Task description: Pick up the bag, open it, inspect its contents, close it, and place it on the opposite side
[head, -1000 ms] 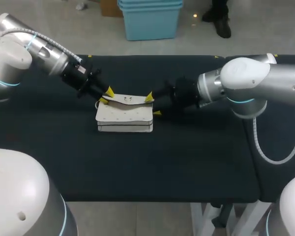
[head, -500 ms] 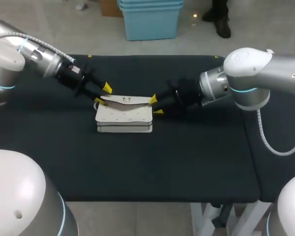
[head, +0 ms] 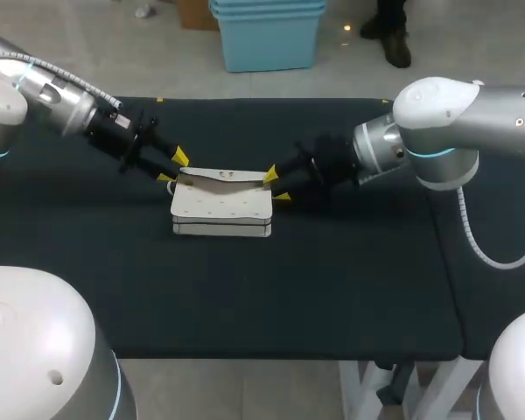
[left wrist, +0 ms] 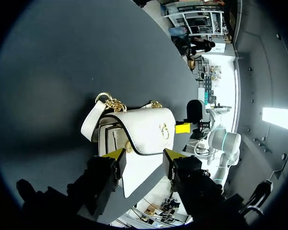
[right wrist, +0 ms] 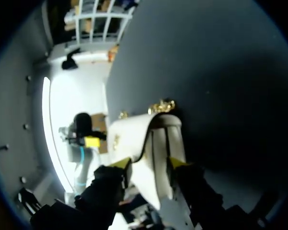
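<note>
The white bag (head: pixel 223 208), with gold chain (left wrist: pixel 110 101) and clasp (left wrist: pixel 162 128), lay flat between the half-open left gripper (head: pixel 173 168) and the right gripper (head: pixel 276 186), whose grip I couldn't tell.

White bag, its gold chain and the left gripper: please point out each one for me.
white bag (head: pixel 223 208): head view, middle of its upper face.
gold chain (left wrist: pixel 113 102): left wrist view, links beside the strap.
left gripper (head: pixel 173 168): head view, midway between its yellow tips.

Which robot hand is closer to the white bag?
Right, by a little. The right gripper sits against the white bag at its right end, by the flap corner. The left gripper hangs just off the bag's left end.
</note>
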Controlling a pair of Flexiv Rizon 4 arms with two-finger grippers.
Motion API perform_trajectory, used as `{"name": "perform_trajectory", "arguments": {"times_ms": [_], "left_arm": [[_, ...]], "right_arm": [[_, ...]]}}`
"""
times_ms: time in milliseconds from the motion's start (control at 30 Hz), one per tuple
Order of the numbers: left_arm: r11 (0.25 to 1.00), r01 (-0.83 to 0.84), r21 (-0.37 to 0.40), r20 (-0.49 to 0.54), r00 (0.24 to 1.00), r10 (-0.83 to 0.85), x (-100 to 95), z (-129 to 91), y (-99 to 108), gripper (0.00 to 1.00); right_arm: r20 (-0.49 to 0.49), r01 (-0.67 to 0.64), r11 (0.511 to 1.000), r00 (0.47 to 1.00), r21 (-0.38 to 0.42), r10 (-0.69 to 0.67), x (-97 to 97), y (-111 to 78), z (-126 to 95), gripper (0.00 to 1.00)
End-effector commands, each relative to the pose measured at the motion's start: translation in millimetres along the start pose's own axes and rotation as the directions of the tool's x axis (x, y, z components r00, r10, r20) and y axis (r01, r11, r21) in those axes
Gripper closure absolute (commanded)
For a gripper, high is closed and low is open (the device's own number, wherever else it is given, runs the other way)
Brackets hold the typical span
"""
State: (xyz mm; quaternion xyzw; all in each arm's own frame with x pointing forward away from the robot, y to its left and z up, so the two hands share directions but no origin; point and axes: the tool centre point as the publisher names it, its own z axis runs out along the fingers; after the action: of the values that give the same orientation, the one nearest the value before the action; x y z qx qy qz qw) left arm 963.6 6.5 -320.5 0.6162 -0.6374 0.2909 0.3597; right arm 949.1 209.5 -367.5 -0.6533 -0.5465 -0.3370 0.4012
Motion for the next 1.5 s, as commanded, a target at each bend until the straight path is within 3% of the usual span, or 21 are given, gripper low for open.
{"name": "perform_trajectory", "arguments": {"times_ms": [33, 133, 167, 533, 867, 1067, 1133, 1167, 1233, 1367, 1500], "left_arm": [[0.999, 0.015, 0.041, -0.002, 1.000, -0.015, -5.1, 0, 11, 0.34], [0.999, 0.038, 0.040, -0.003, 0.999, -0.038, -9.8, 0, 12, 0.15], [0.998, 0.040, 0.039, -0.003, 0.999, -0.040, -10.8, -1, 12, 0.15], [0.996, 0.084, 0.025, -0.061, 0.995, -0.083, -21.3, 12, 1, 0.24], [0.997, 0.064, 0.032, -0.086, 0.994, -0.061, -14.0, 17, -9, 0.22], [0.997, 0.065, 0.039, -0.095, 0.994, -0.061, -13.9, 19, -16, 0.26], [0.997, 0.071, 0.037, -0.102, 0.993, -0.067, -15.5, 21, -19, 0.26], [0.997, 0.074, 0.036, -0.106, 0.992, -0.070, -16.3, 21, -21, 0.26], [0.996, 0.077, 0.034, -0.109, 0.991, -0.073, -17.5, 23, -24, 0.27], [0.996, 0.080, 0.029, -0.113, 0.991, -0.077, -18.2, 25, -30, 0.29], [0.996, 0.084, 0.028, -0.114, 0.990, -0.080, -20.0, 27, -34, 0.33]], "right_arm": [[0.004, 0.004, 1.000, 1.000, -0.005, -0.004, 1.3, -1.5, -1, 0.55], [0.006, 0.006, 1.000, 1.000, -0.006, -0.006, 1.4, -1.5, -2, 0.55], [0.007, 0.007, 1.000, 1.000, -0.006, -0.007, 1.5, -1.5, -2, 0.55], [0.012, 0.014, 1.000, 1.000, -0.004, -0.014, 4.7, -1.2, 2, 0.55], [-0.007, -0.007, 1.000, 1.000, -0.015, 0.007, 5.6, 0.7, 1, 0.55], [-0.013, -0.027, 1.000, 1.000, -0.011, 0.027, 6.6, 2.5, 6, 0.54], [-0.017, -0.036, 0.999, 0.999, -0.004, 0.036, 7.0, 2.1, 9, 0.51], [-0.019, -0.040, 0.999, 0.999, -0.001, 0.040, 7.3, 1.8, 11, 0.42], [-0.023, -0.046, 0.999, 0.999, 0.000, 0.046, 8.1, 2.1, 14, 0.39], [-0.032, -0.048, 0.999, 0.998, 0.002, 0.048, 11.7, 2.9, 17, 0.40], [-0.037, -0.054, 0.998, 0.998, 0.008, 0.055, 10.4, 3.2, 20, 0.51]]}}
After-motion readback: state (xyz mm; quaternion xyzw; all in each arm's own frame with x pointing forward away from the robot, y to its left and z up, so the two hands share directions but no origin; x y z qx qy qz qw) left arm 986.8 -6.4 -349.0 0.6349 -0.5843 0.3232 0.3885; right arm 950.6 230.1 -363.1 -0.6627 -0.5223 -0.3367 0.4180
